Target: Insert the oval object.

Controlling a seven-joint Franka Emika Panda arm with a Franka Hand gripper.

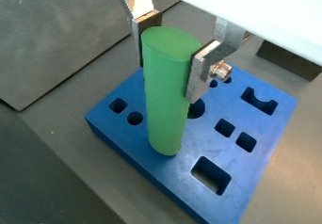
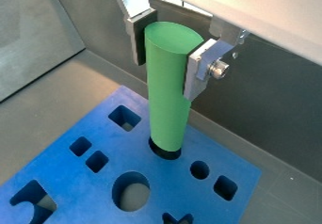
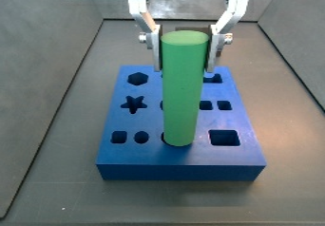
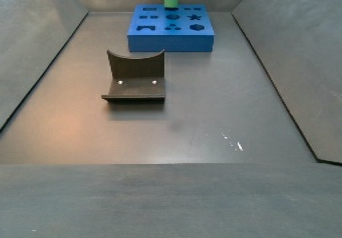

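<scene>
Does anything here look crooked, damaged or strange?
Nothing stands out. The green peg stands upright with its lower end just above a hole of the blue block; the pincer straddles its top. The fixture stands alone on the floor.

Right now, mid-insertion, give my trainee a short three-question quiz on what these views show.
1. True or false: the green oval peg stands upright with its lower end in a hole of the blue block.
2. Where is the tool? A) around the peg's upper part B) resting on the fixture C) flat on the floor
3. Fill in: the fixture on the floor holds ____ piece.

Key: 1 false; 2 A; 3 no.
</scene>
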